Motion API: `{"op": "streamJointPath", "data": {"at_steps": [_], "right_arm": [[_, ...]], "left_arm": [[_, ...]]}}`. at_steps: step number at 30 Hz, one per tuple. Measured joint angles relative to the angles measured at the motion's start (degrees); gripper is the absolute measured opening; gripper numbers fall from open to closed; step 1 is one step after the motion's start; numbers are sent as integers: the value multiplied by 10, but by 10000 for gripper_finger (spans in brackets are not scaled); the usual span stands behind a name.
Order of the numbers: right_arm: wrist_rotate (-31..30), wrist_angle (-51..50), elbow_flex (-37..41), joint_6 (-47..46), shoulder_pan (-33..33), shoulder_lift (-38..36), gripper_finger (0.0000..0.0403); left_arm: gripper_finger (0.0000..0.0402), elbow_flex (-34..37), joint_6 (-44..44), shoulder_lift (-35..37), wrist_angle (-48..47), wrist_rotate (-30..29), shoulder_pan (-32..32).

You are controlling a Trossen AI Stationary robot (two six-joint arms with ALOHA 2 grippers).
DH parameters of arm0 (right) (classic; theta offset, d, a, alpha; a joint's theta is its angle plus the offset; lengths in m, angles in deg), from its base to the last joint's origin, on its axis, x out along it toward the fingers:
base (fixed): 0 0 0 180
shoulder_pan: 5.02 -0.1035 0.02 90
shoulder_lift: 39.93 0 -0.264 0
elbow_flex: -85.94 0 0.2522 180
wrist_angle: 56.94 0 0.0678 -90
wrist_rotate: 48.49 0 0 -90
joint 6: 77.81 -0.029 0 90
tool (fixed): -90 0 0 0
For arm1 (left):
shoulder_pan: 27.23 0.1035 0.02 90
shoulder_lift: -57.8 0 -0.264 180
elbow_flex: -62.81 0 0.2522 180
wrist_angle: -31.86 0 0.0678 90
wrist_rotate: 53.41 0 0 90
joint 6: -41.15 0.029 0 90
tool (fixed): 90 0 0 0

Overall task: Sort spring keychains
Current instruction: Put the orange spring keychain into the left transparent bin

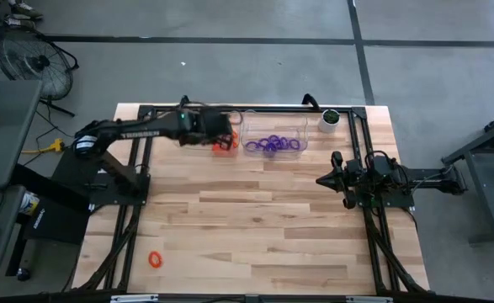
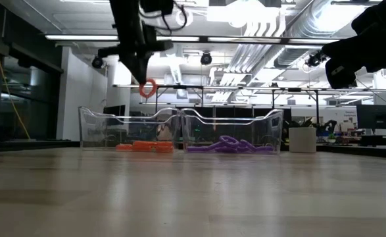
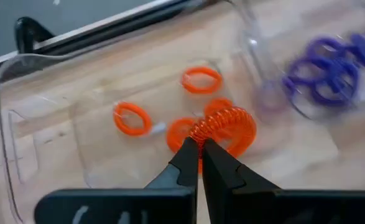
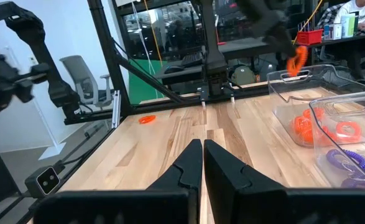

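Observation:
My left gripper [image 3: 199,144] hangs above the left clear bin [image 1: 198,143], shut on one orange spring keychain [image 3: 224,127]. In the low view that keychain [image 2: 147,87] dangles well above the bin's rim. Several orange keychains [image 3: 131,118] lie on this bin's floor. Purple keychains [image 1: 272,145] lie in the right clear bin [image 2: 271,125]. One more orange keychain [image 1: 155,258] lies alone near the table's near left corner. My right gripper [image 4: 203,152] waits shut above the table's right side, touching nothing. My left gripper pinches the orange keychain by one side of its coiled ring [image 3: 201,132] between the two fingertips. The fingers come from above, pointing down. The ring hangs below them, lifted clear over the bin.
A small white cup with a dark top [image 1: 329,120] stands right of the purple bin at the far edge. A black frame [image 1: 255,109] runs along the table's far edge and sides. Bare wood [image 1: 255,227] spans the middle and near part of the table.

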Motion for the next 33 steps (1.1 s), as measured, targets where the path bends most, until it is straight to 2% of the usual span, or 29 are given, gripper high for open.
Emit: {"op": "streamJointPath", "data": {"at_steps": [9,20,24,33], "right_arm": [[0,0,0,0,0,0,12],[0,0,0,0,0,0,12],[0,0,0,0,0,0,12],[0,0,0,0,0,0,12]], "left_arm": [[0,0,13,-43,10,74,121],[11,1,17,-117,14,159,168],[42,1,24,-120,9,162,166],[148,1,43,-120,9,158,166]]}}
